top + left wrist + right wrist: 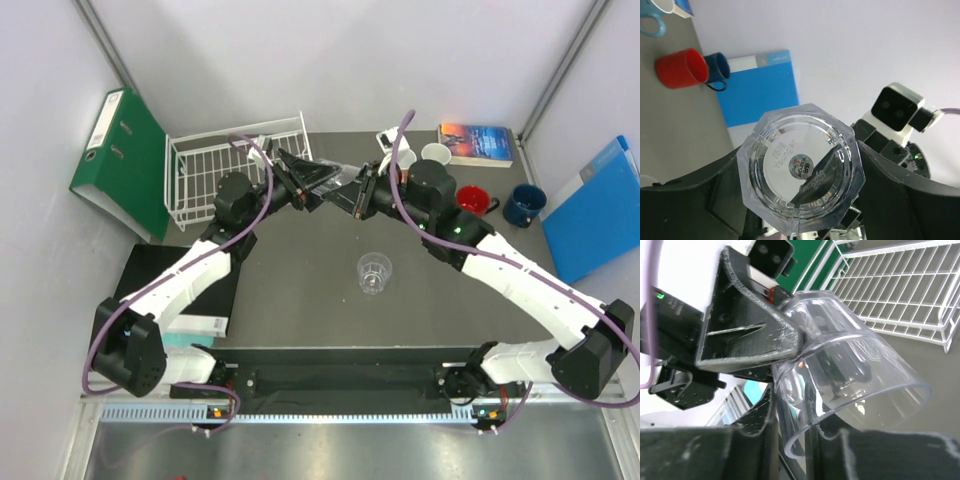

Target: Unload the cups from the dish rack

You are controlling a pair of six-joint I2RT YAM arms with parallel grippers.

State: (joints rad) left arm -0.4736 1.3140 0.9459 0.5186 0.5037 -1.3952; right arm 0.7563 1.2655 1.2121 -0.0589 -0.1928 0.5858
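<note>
Bare desk (300, 300) is left around the standing tumbler (372, 272). The far right is crowded by the red mug (472, 200) and dark blue mug (523, 205); the dish rack (235, 165) seems reachable from above.

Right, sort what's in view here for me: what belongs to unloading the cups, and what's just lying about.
Belongs to the job: dish rack; clear tumbler held in the air; standing tumbler; red mug; dark blue mug; pale mug; second pale mug.
Just lying about: green binder; book; blue folder; black board.
</note>
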